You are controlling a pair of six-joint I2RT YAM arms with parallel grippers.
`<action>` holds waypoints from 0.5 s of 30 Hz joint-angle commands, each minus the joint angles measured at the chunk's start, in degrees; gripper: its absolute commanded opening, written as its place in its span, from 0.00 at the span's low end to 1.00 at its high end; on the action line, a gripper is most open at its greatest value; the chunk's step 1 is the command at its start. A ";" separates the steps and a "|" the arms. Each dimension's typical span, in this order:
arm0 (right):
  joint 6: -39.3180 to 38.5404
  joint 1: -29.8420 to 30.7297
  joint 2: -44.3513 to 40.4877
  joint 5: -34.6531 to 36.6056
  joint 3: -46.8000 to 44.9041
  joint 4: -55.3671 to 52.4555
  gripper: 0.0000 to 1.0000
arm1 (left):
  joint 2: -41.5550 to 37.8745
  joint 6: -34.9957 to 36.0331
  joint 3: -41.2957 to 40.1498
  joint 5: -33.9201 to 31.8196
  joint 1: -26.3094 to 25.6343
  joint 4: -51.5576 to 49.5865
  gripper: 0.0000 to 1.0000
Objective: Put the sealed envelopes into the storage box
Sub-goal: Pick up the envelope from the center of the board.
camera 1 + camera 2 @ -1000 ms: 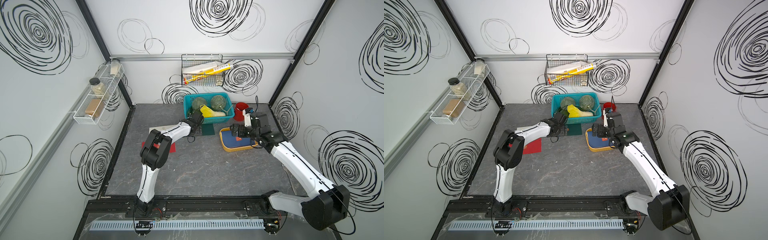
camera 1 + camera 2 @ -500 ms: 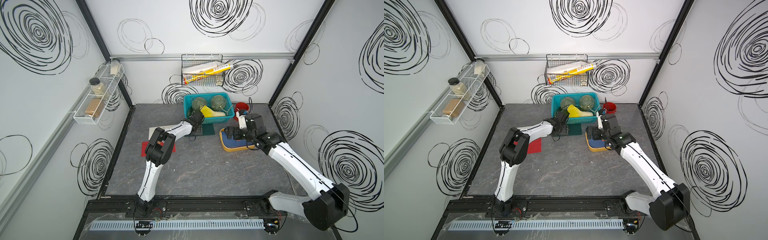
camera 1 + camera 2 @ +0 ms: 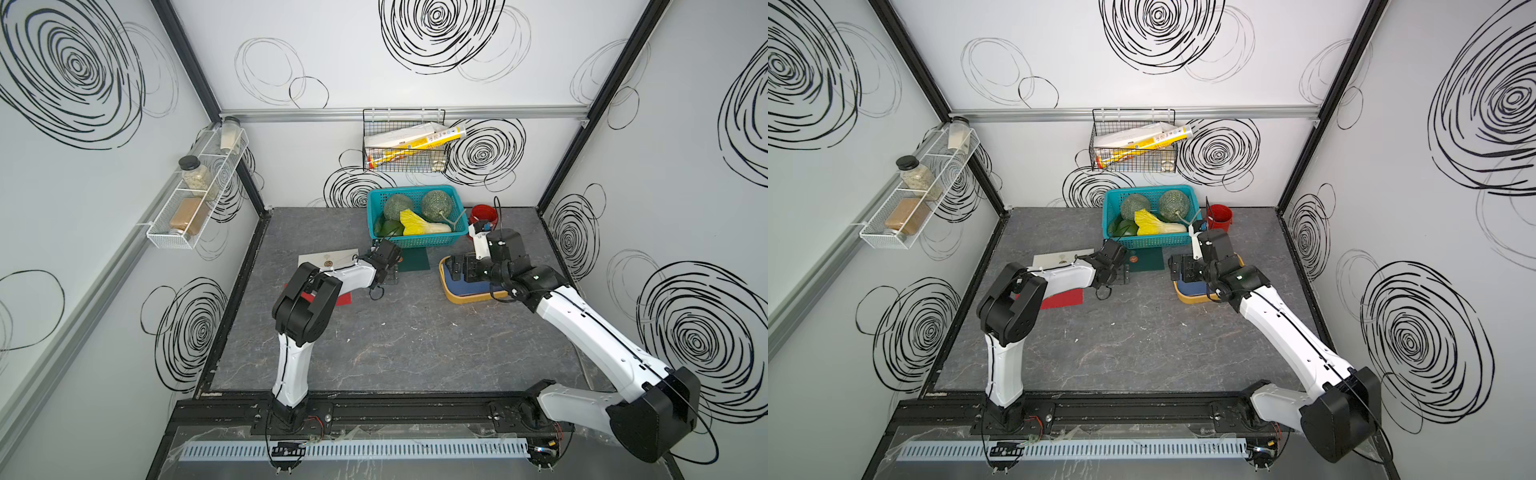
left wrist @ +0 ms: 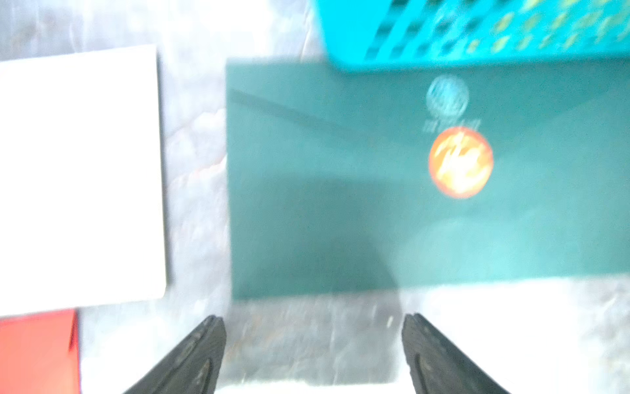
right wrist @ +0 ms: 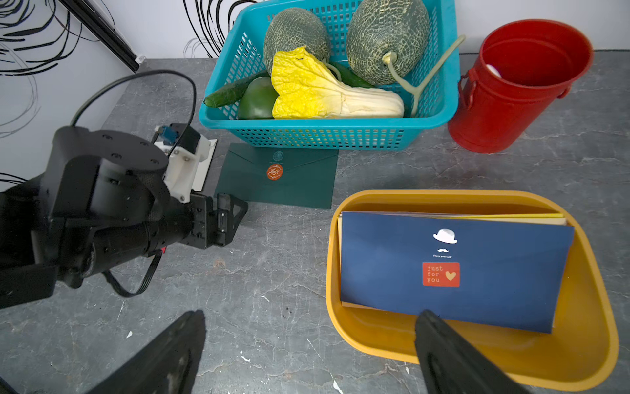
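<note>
Now the right jaws have swung left, hanging wide apart and empty over the left rim of the glossy orange-yellow storage box [image 5: 579, 358], where a matte navy envelope [image 5: 477, 273] tops a stack showing only thin edges. Left jaws, spread and empty, stay low just beside the dark green envelope [image 4: 341, 204], its far edge hidden by the teal lattice basket [image 5: 324, 136]. White envelope [image 4: 78, 170] and red envelope [image 4: 34, 351] lie further left on the marbled grey desk [image 5: 272, 290], partly behind the left arm [image 3: 349, 276].

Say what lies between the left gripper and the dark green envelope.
Only a bare strip of grey tabletop, seen in the left wrist view, separates the open left gripper from the dark green envelope.
</note>
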 commanded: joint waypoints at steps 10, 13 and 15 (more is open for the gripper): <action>0.02 0.24 -1.69 1.16 -0.97 0.96 1.00 | 3.02 1.51 3.74 -1.62 -0.30 9.17 0.87; -0.32 0.26 -1.41 0.87 -0.12 0.88 1.00 | 4.42 2.70 3.86 -3.09 -0.96 10.92 0.87; -0.33 0.27 -1.44 0.57 0.16 1.21 1.00 | 6.04 2.66 4.91 -4.03 -1.18 10.42 0.86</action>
